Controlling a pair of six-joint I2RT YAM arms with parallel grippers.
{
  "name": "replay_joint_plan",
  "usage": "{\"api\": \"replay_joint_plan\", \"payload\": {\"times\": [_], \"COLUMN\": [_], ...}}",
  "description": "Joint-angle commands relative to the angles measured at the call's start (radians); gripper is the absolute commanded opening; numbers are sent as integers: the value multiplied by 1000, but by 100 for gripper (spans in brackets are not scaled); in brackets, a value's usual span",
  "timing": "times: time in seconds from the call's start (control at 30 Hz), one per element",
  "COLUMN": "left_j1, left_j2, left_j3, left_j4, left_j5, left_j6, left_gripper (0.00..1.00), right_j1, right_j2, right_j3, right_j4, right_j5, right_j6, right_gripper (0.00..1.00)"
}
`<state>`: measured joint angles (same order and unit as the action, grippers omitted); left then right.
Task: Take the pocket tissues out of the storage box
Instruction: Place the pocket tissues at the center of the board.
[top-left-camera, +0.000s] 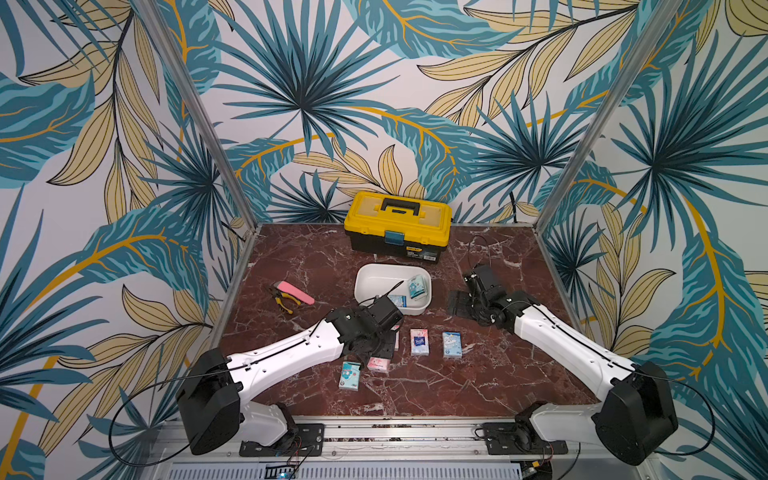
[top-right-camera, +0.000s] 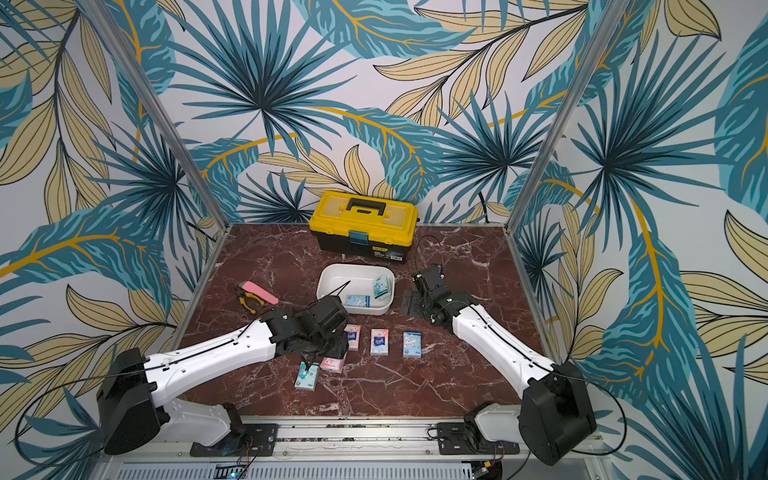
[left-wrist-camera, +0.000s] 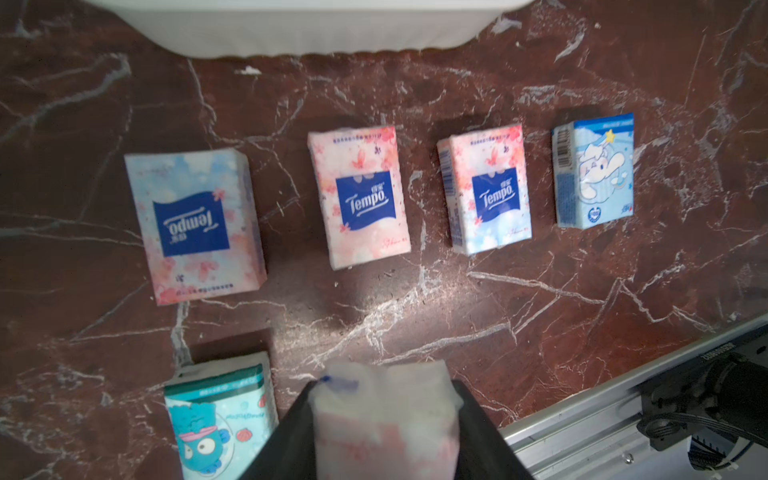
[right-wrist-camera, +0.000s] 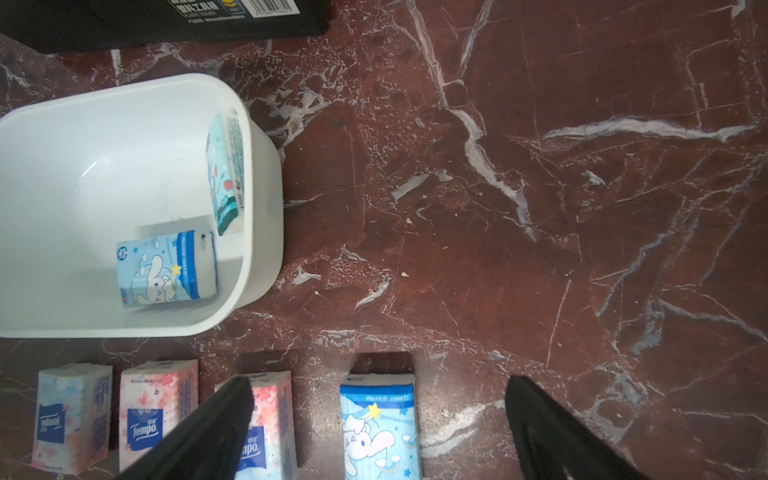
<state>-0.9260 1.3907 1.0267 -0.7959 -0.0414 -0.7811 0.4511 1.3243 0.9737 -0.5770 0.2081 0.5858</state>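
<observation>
My left gripper (left-wrist-camera: 384, 392) is shut on a pink pocket tissue packet (left-wrist-camera: 384, 432), low over the table in front of the storage box (top-left-camera: 374, 274); the same packet (top-left-camera: 379, 364) shows under the gripper in both top views. The white box holds two packets: a light blue one (right-wrist-camera: 166, 268) lying flat and a teal one (right-wrist-camera: 226, 174) leaning on its wall. Several packets lie on the table: a row (left-wrist-camera: 358, 197) in front of the box and a teal one (top-left-camera: 349, 375) nearer me. My right gripper (right-wrist-camera: 376, 386) is open and empty, right of the box.
A yellow-lidded black toolbox (top-left-camera: 397, 226) stands at the back behind the box. Pliers with a pink flat tool (top-left-camera: 291, 296) lie at the left. The metal rail (top-left-camera: 374, 432) runs along the table's front edge. Metal posts frame the back corners.
</observation>
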Motion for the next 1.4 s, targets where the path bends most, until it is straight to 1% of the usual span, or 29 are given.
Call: {"api": "replay_joint_plan", "payload": {"times": [0.0,0.23,0.63,0.83,1.07,1.37], "left_j1": [-23,-33,-31,-31,-30,-29], "left_j2": [-11,37,200,237,271,211], "left_j3": [-44,-56,-61,-56,-38,-28], "left_j4": [33,30,88,103,95,88], "left_j5": [-5,8,91,89,91,67], "left_j6": [-71,-93,-83,-83,-70,-55], "left_gripper": [49,49,50,50,57,73], "right_j1": [-4,-3,-3,-3,-3,-3], "right_j2": [0,-13,-11,4,15,55], "right_j3": [2,-22,-19,-3,7,82], "right_j4": [4,3,-7,-9,-8,-45], "right_j5": [4,8,11,11,2,-56], "right_j6": [19,27,20,19,22,-17], "right_gripper": [99,99,99,99,99,99]}}
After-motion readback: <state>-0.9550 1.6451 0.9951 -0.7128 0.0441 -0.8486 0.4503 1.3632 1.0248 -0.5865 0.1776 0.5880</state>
